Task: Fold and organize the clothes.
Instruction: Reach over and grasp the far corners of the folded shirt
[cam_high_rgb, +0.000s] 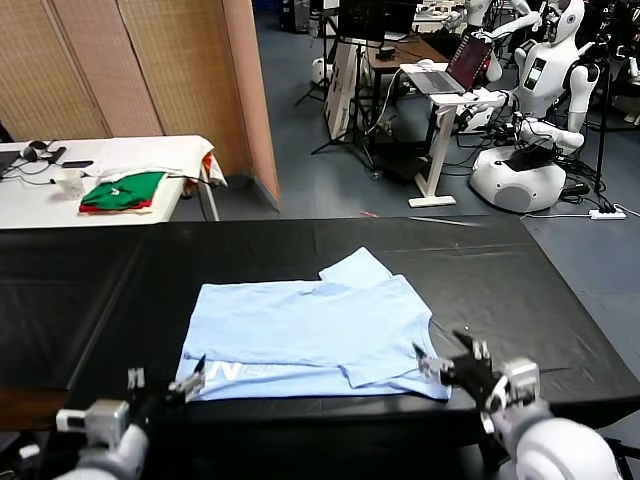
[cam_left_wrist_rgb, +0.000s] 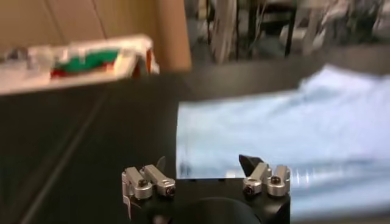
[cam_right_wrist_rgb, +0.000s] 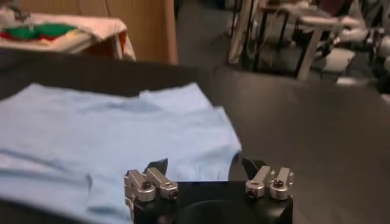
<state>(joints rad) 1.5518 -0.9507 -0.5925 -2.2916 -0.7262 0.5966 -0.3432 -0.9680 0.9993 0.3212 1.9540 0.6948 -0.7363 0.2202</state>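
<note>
The clothes, one pale light-blue T-shirt (cam_high_rgb: 310, 325), lie partly folded on the black table (cam_high_rgb: 520, 290), with one sleeve pointing to the far side. White lettering (cam_high_rgb: 226, 371) shows along the near hem. My left gripper (cam_high_rgb: 165, 381) hovers open at the shirt's near left corner, holding nothing. Off the near right corner my right gripper (cam_high_rgb: 446, 358) also stands open and empty. In the left wrist view the shirt (cam_left_wrist_rgb: 274, 128) lies beyond the open left gripper (cam_left_wrist_rgb: 204, 163). In the right wrist view the shirt (cam_right_wrist_rgb: 122, 122) spreads out past the open right gripper (cam_right_wrist_rgb: 204, 165).
A white side table (cam_high_rgb: 150, 150) at the far left carries folded green and red garments (cam_high_rgb: 122, 190). Behind it stands a wooden partition (cam_high_rgb: 180, 70). A desk with a laptop (cam_high_rgb: 450, 70) and another robot (cam_high_rgb: 530, 120) stand at the back right.
</note>
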